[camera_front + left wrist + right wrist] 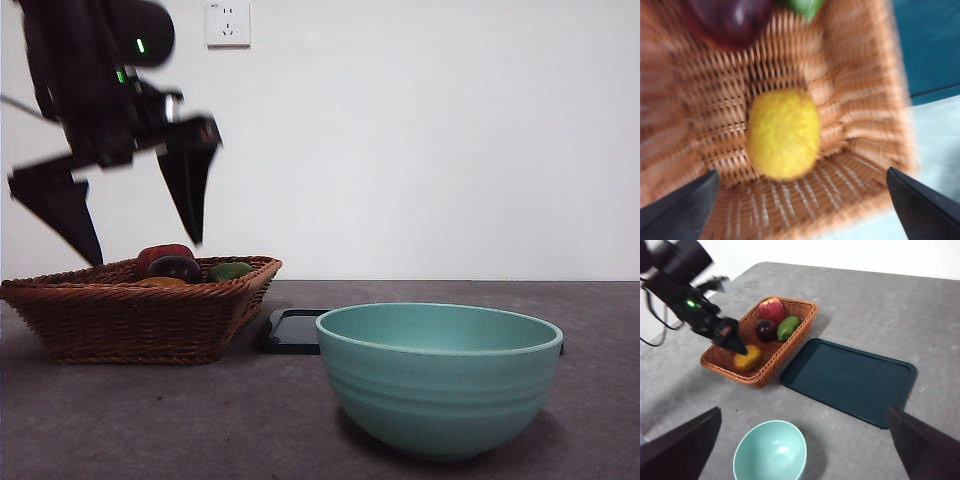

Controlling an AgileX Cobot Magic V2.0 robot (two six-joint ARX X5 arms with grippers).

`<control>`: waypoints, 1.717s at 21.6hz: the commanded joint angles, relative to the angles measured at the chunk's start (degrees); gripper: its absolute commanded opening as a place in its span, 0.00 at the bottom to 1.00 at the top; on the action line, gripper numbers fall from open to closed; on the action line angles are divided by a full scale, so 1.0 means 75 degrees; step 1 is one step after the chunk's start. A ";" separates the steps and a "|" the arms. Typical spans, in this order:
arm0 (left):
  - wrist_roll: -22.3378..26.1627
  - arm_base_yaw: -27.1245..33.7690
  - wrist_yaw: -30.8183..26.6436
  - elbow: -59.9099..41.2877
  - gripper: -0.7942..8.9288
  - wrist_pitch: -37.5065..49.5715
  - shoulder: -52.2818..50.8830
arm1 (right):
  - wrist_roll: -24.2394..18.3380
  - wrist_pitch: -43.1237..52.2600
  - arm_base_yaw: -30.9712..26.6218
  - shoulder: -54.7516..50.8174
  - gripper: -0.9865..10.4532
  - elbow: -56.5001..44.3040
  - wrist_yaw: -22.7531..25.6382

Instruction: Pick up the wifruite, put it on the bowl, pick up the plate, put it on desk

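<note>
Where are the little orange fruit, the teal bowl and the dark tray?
wifruite point(748, 358): right wrist view, middle of its skin.
bowl point(440, 395): front view, ridged outer wall.
tray point(847, 381): right wrist view, bare flat floor.

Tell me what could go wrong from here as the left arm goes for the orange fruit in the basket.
1. The wifruite lies close to the wall of the basket, so one side of the open left end effector could catch the wicker and drag it.
2. The dark purple fruit and green fruit lie near and might get nudged.
3. The bowl sits apart from the basket; a loose grip might drop the round fruit midway.
</note>
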 commanded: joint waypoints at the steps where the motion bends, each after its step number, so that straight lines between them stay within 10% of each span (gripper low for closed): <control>1: 0.0187 -0.0070 -0.0058 0.0169 0.72 0.0221 0.0516 | 0.0055 0.0085 0.0032 0.0032 0.64 0.0117 -0.0017; 15: 0.0230 -0.0076 -0.0472 0.0169 0.71 0.0927 0.1291 | 0.0055 0.0085 0.0035 0.0029 0.64 0.0117 -0.0017; 25: 0.0227 -0.0076 -0.0469 0.0169 0.36 0.0729 0.1291 | 0.0050 0.0090 0.0035 0.0029 0.64 0.0117 -0.0015; 37: -0.0154 -0.0085 -0.0312 0.1297 0.36 -0.0766 0.1154 | 0.0020 0.0090 0.0032 0.0029 0.64 0.0117 -0.0015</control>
